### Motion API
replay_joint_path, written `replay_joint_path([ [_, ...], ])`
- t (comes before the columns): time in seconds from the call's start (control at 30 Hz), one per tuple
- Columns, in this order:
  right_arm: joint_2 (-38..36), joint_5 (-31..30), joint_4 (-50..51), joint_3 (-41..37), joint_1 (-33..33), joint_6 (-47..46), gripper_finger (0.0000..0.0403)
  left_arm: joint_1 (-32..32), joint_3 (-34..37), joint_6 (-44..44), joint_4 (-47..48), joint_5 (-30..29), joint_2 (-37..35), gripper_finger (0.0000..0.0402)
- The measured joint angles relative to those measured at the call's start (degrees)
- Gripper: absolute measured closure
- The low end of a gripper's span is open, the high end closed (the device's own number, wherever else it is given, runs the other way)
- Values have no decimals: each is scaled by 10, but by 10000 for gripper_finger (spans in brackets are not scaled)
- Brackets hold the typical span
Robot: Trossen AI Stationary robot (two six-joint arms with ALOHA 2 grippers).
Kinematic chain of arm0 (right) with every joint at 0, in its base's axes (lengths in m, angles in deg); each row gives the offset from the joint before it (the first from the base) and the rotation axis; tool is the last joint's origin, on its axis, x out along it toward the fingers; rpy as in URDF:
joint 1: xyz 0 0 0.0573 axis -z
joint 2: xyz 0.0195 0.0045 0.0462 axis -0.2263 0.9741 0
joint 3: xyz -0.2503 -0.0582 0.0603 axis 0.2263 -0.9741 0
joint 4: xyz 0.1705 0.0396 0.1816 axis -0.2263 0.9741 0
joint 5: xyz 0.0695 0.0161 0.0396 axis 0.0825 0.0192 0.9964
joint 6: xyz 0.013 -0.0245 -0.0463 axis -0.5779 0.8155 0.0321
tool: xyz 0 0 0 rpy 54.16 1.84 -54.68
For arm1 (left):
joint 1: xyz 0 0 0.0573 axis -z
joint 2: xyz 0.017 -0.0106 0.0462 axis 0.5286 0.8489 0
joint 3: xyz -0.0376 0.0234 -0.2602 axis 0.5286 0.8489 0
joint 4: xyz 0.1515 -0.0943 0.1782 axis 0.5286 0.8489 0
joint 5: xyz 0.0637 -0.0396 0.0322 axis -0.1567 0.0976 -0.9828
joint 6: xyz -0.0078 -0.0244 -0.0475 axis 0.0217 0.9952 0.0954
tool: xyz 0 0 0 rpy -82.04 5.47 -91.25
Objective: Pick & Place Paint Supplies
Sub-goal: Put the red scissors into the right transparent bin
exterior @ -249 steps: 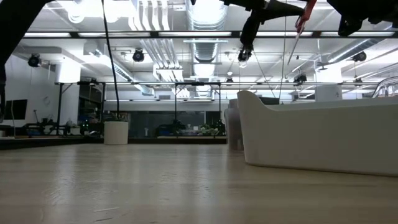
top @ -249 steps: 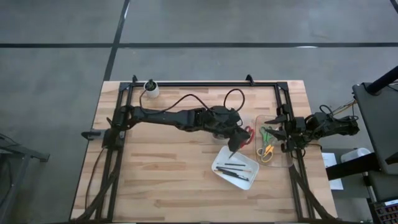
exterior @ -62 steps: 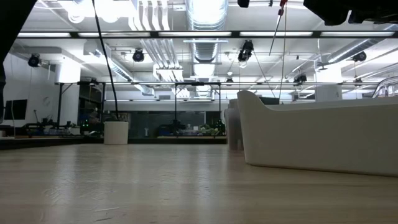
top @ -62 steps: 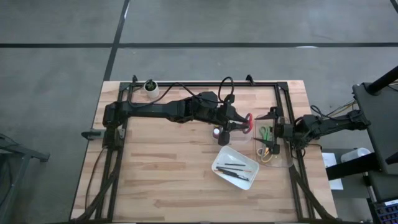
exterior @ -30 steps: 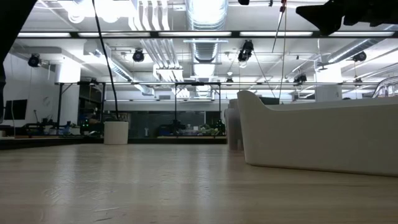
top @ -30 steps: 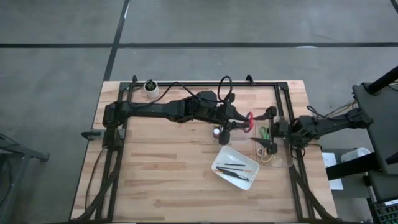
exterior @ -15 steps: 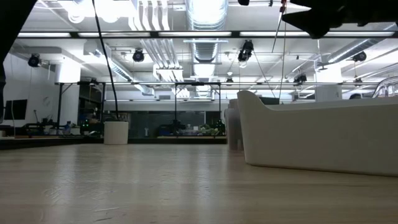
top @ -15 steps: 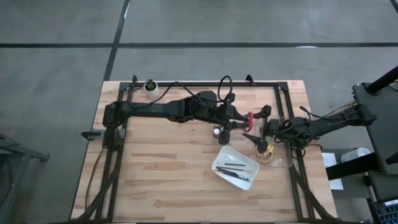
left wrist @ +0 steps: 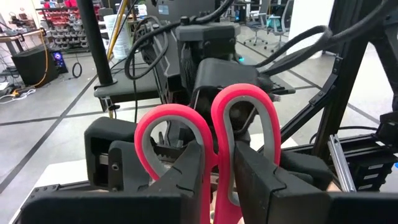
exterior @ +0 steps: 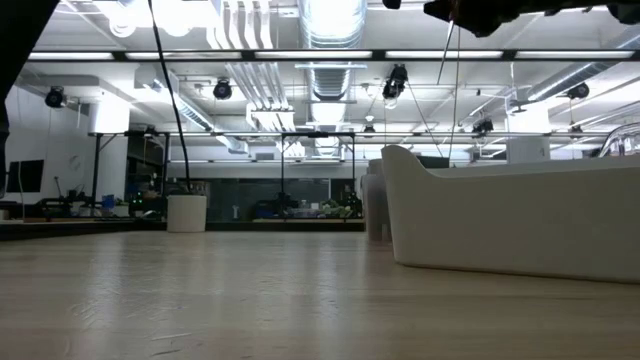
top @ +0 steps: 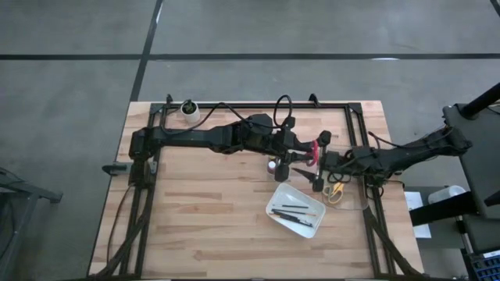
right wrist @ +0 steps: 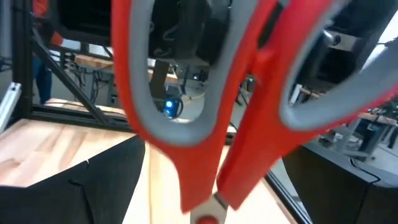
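The red-handled scissors [top: 313, 150] hang in the air above the wooden surface [top: 203, 211], handles pointing up, pinched at the middle by the left claw [top: 301, 156]. The right claw [top: 315, 162] stands wide just beside the handles, touching nothing. I judge this as a handover. If the left claw lets go before the right one closes, the scissors may fall beside the white tray [top: 275, 211] holding brushes [top: 295, 213]. The two claws may also collide
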Motion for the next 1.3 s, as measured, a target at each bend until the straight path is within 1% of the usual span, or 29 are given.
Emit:
replay_joint_path([
  [0.17, 15, -14, 42, 24, 0, -2, 34, 0, 0, 0, 0, 0, 0, 334],
  [0.33, 14, -24, 69, 41, 0, -3, 34, 0, 0, 0, 0, 0, 0, 334],
  [0.57, -1, -25, 74, 44, 0, 7, 35, 0, 0, -1, 0, 0, 0, 334],
  [0.93, -2, -24, 85, 42, 0, 5, 35, 0, 0, -2, 0, 0, 0, 334],
  [1.07, -2, -37, 85, 42, 0, 5, 35, -1, 0, -2, 0, 0, 0, 334],
  [1.17, -3, -39, 85, 42, 0, 5, 52, -1, 0, -2, 0, 0, 0, 334],
  [1.3, -4, -39, 85, 42, 0, 5, 100, -1, 0, -2, 0, 0, 0, 334],
])
